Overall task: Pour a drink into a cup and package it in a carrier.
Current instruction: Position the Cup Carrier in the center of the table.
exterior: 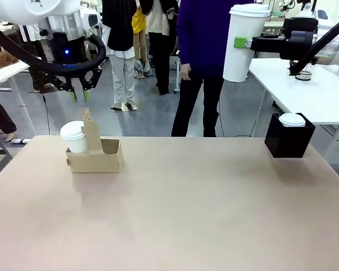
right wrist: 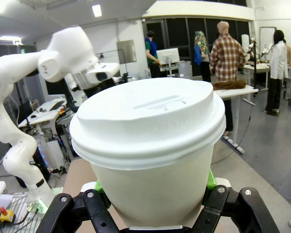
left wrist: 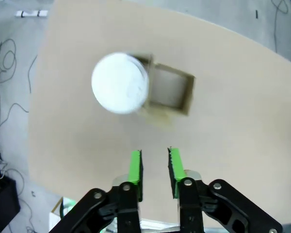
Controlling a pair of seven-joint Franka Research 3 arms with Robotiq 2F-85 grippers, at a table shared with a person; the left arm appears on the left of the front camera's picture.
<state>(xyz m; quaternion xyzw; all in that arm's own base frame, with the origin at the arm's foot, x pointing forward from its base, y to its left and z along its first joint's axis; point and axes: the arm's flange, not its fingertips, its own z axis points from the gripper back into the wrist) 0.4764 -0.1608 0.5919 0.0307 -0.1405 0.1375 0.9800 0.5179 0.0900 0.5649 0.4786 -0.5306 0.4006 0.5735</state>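
Remote station: my right claw [exterior: 244, 42] clamps a lidded white cup [exterior: 246, 62] side-on between its green pads, high above the table [exterior: 186, 214]. The cup is upright and its lid is seated.

My left claw [left wrist: 154, 154] hangs with its fingers pointing down and the jaws partly apart, with nothing between them. Below it, well clear of the fingertips, stands the carrier [left wrist: 172, 90]. A second cup [left wrist: 120, 82], also lidded, fills one slot, and the other slot lies open.

Lower than the right claw, a black box [exterior: 289, 141] sits at the table's edge with a white lid [exterior: 292, 119] showing at its top. A person [exterior: 206, 34] in a purple top stands just past the held cup.
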